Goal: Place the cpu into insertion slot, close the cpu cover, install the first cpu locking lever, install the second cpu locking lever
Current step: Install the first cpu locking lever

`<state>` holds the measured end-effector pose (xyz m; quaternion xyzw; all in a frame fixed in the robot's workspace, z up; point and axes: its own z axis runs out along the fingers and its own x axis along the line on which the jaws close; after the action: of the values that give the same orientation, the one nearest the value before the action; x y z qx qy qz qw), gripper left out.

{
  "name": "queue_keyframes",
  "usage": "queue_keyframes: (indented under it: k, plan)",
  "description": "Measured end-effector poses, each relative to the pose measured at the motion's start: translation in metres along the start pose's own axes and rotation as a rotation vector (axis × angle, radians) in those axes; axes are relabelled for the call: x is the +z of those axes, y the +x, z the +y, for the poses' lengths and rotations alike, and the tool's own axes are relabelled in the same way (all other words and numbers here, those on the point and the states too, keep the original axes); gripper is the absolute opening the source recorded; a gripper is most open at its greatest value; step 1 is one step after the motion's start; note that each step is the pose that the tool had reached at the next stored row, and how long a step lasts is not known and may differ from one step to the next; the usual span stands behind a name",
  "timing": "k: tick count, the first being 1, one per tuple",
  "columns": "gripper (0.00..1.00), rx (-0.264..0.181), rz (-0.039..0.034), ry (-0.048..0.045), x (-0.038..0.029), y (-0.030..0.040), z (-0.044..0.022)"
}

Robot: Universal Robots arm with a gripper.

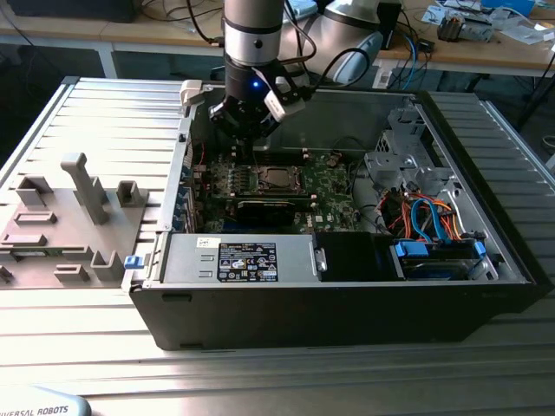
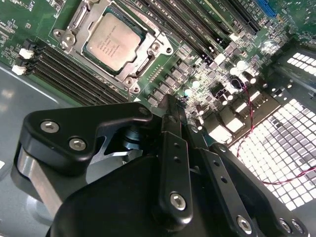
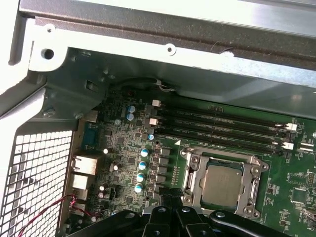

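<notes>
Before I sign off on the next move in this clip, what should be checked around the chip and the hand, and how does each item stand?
1. Chip seated: ok, it lies flat inside the cover plate's opening.
2. Cover plate down: ok, it sits flat around the chip on the board.
3. Locking levers latched: cannot tell, they cannot be made out around the plate.
4. Hand empty: ok, its fingers are shut together with nothing between them.
5. Hand clear of the chip: ok, it hangs above the board, apart from the chip.
</notes>
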<state>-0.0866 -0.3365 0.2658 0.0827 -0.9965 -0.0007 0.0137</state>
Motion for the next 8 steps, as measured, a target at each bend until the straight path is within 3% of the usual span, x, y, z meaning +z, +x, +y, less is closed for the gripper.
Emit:
queue_keyframes:
  k: [8]
  plan:
    - [0.11,0.0,0.0,0.0,0.0,0.0018,0.0003]
